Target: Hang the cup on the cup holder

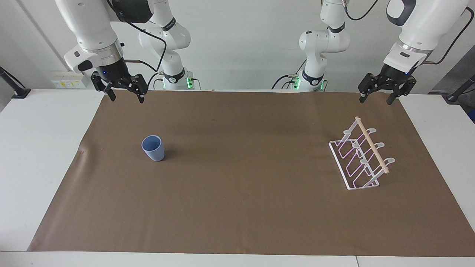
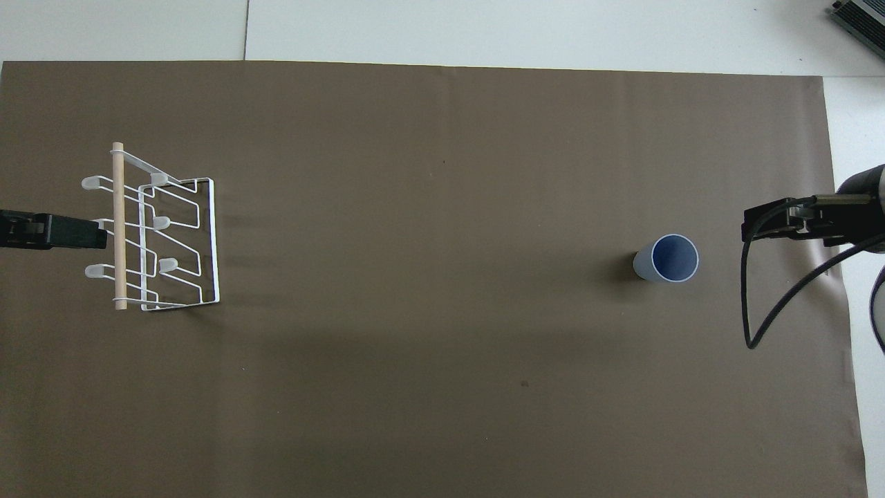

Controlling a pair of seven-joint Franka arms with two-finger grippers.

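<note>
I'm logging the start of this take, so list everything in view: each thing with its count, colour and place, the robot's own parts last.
cup: one, light blue, upright on the mat toward the right arm's end of the table.
cup holder: one, white wire with pink-tinted prongs and a light wooden dowel on top, on the mat toward the left arm's end.
mat: one, brown, covering most of the table.
table: one, white, showing around the mat.
right claw: one, black, open and empty, raised over the mat's edge nearest the robots, at the cup's end; waiting.
left claw: one, black, open and empty, raised over the mat's edge nearest the robots, at the cup holder's end; waiting.
</note>
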